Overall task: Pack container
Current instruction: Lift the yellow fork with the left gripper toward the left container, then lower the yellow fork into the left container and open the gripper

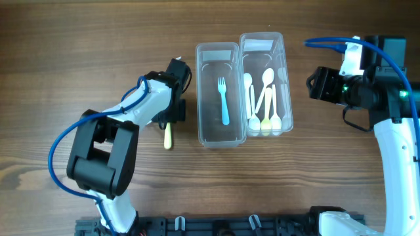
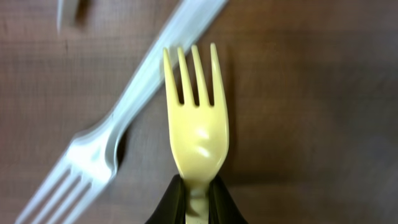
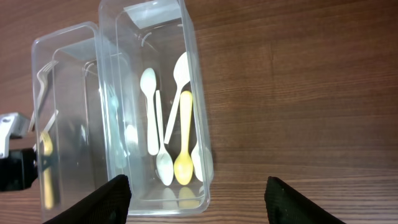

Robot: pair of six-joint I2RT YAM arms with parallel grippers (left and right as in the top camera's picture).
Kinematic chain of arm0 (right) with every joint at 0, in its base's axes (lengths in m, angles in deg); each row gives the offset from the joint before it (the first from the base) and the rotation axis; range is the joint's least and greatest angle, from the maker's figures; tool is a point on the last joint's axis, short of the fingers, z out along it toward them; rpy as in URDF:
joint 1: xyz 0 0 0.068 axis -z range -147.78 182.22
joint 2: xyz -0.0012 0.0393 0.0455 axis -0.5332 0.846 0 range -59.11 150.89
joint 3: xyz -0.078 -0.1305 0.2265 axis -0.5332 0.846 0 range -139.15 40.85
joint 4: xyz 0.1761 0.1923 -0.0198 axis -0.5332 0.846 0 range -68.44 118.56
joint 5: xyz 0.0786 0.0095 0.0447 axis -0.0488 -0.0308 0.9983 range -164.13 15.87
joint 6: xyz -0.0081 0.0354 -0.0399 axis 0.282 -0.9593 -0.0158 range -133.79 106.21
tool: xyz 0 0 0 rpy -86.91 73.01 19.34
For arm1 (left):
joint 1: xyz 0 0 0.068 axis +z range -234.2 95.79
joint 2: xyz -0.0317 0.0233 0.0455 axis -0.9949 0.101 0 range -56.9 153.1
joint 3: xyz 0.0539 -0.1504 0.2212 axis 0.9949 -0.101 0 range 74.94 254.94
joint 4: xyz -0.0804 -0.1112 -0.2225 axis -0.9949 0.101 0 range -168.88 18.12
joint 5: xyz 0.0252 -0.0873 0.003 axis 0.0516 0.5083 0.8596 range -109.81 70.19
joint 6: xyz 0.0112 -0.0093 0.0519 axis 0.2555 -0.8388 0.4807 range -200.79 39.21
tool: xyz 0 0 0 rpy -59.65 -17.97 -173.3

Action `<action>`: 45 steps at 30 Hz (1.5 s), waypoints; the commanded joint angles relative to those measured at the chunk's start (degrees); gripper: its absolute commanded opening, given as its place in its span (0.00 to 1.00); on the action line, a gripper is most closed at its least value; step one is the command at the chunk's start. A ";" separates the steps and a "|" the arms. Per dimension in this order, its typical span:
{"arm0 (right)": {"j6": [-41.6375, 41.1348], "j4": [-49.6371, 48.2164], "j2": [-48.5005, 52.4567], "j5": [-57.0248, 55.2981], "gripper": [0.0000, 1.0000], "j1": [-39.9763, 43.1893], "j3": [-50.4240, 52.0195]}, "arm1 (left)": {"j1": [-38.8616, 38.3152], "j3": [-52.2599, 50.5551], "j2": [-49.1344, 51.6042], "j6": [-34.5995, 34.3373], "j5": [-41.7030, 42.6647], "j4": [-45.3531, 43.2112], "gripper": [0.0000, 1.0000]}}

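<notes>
My left gripper (image 1: pixel 172 115) is left of the two clear containers and is shut on the handle of a yellow fork (image 1: pixel 168 137). In the left wrist view the jaws (image 2: pixel 198 200) pinch the yellow fork (image 2: pixel 196 127) just above the wood, next to a white fork (image 2: pixel 118 130) lying slantwise. The left container (image 1: pixel 199 98) holds a blue fork (image 1: pixel 224 101). The right container (image 1: pixel 287 85) holds several white and yellow spoons (image 1: pixel 264 105). My right gripper (image 1: pixel 315 84) is open and empty to the right of the containers; its jaws (image 3: pixel 196 199) hang over bare wood.
The wooden table (image 1: pixel 79 52) stretches around both containers. A blue cable (image 1: pixel 62 141) loops off the left arm, another (image 1: pixel 328 42) off the right arm. The left container also shows in the right wrist view (image 3: pixel 37 74).
</notes>
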 commanded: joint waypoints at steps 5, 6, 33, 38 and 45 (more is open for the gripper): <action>0.70 -0.22 0.48 0.74 0.69 0.09 0.59 | -0.59 7.96 -11.30 0.68 3.98 7.80 0.04; 0.72 -0.24 0.48 0.72 0.69 0.09 0.59 | -0.98 8.50 -12.81 0.66 5.46 7.74 0.04; 0.72 -0.04 0.48 0.74 0.70 0.09 0.59 | -11.34 16.52 -12.83 -5.09 11.65 -6.67 0.60; 0.61 0.07 0.48 0.74 0.70 0.09 0.59 | -6.56 21.59 -17.86 -0.68 9.25 0.39 0.69; 0.63 0.00 0.48 0.74 0.70 0.09 0.59 | 3.72 20.35 -16.15 10.58 3.48 4.79 0.57</action>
